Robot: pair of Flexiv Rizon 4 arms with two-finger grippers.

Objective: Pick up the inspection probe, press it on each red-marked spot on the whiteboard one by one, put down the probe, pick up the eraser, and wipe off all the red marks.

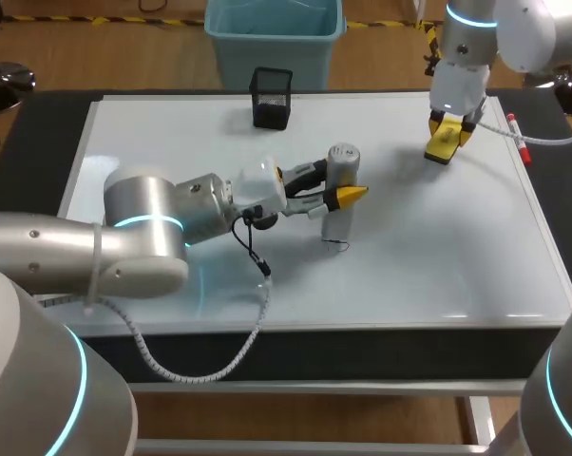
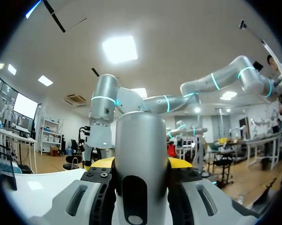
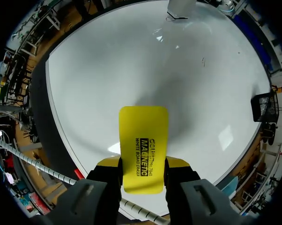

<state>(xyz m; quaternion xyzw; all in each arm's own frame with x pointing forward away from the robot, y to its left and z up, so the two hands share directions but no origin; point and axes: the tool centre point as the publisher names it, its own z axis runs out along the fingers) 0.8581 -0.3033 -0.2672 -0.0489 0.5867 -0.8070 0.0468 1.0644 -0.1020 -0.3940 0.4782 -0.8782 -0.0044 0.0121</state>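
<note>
Left gripper (image 1: 338,180) clamped on probe (image 1: 337,220), upright, tip at whiteboard (image 1: 438,256) mid-board. Right gripper (image 3: 142,171) clamped on eraser (image 3: 144,140), above board's far right. Risk judged: eraser lowered early, marks wiped unprobed; probe skidded if pressed off-axis. Tip-to-board meeting shown in head and right wrist views, hidden in left wrist view.
</note>
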